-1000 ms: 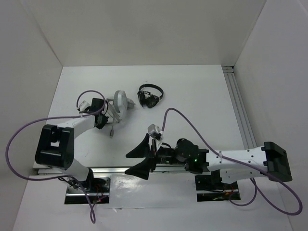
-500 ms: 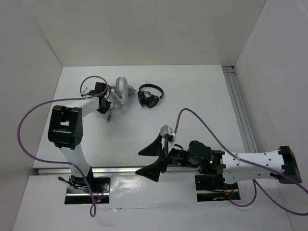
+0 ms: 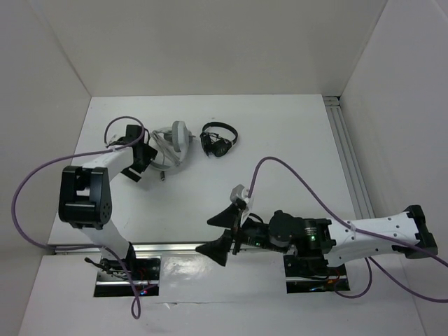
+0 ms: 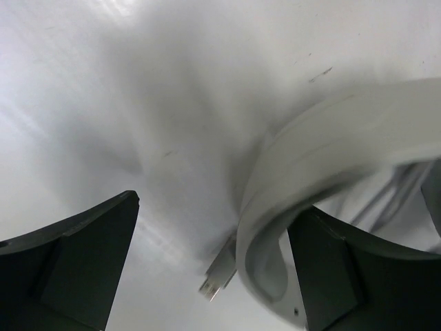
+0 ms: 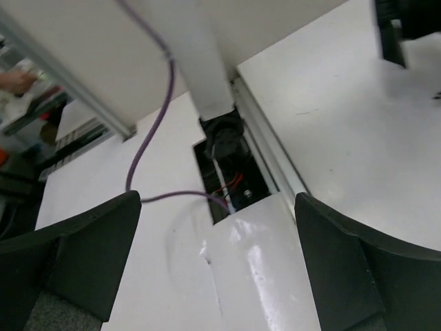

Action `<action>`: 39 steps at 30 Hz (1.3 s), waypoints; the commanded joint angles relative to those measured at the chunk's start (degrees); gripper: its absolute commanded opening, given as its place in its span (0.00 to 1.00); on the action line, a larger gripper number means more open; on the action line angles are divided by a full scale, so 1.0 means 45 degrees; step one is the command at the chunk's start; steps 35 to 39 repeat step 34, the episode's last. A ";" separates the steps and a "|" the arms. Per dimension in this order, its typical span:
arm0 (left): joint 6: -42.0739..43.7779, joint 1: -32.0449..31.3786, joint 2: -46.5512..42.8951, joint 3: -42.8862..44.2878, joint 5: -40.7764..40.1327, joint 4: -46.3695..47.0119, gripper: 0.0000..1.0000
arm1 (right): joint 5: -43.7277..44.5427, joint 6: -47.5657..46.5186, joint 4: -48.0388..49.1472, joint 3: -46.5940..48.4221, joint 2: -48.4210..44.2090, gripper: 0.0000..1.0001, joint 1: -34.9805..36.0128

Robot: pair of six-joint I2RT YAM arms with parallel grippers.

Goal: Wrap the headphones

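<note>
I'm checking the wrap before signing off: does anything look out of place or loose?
The headphones don't look fully wrapped: the cable plug lies loose on the table beside the headband, sticking out. Nothing looks damaged or spilled.

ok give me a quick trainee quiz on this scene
1. True or false: the left pincer is clamped shut on the white headphones.
2. What lies just right of the white headphones in the top view? A) black headphones B) a mug C) a box
3. What is the right pincer holding?
Key: 1 false, jaws open; 2 A; 3 nothing.
</note>
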 commanded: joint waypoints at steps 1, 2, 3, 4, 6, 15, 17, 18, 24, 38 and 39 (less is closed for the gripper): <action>0.0537 0.0299 -0.2248 -0.0374 0.0196 -0.1102 1.00 | 0.3850 0.0871 -0.3100 0.1748 -0.0075 1.00 0.0079; 0.0694 0.0299 -0.3293 -0.0374 0.0196 -0.1335 1.00 | 0.4681 0.1203 -0.4725 0.2039 -0.0075 1.00 0.0079; 0.0851 0.0299 -0.3844 -0.0374 0.0022 -0.1550 1.00 | 0.5946 0.1728 -0.5534 0.2660 -0.0075 1.00 0.0079; 0.1220 0.0125 -0.4430 -0.0374 0.0020 -0.1861 1.00 | 0.6558 0.2062 -0.6354 0.3015 -0.0075 1.00 0.0079; 0.1573 -0.0285 -0.6162 -0.0238 -0.0115 -0.2137 1.00 | 0.7885 0.3056 -0.8595 0.3969 0.0042 1.00 0.0195; 0.5514 0.0181 -0.9394 0.0349 0.4182 -0.1713 1.00 | 0.8692 0.3530 -1.1104 0.4989 -0.1441 1.00 0.0196; 0.6534 0.0181 -1.0347 0.0212 0.6143 -0.1513 1.00 | 0.9004 0.4017 -1.2059 0.5243 -0.1442 1.00 0.0196; 0.6729 0.0181 -1.0741 0.0212 0.6578 -0.1726 1.00 | 0.9238 0.4135 -1.2394 0.5651 -0.1326 1.00 0.0196; 0.7473 0.0064 -1.3768 0.0697 0.6879 -0.3463 1.00 | 0.9690 0.4390 -1.3939 0.6612 -0.1071 1.00 0.0196; 0.8118 0.0064 -1.5823 0.1189 0.6251 -0.5165 1.00 | 1.0080 0.4643 -1.4798 0.6864 -0.1305 1.00 0.0196; 0.8118 0.0064 -1.5823 0.1189 0.6251 -0.5165 1.00 | 1.0080 0.4643 -1.4798 0.6864 -0.1305 1.00 0.0196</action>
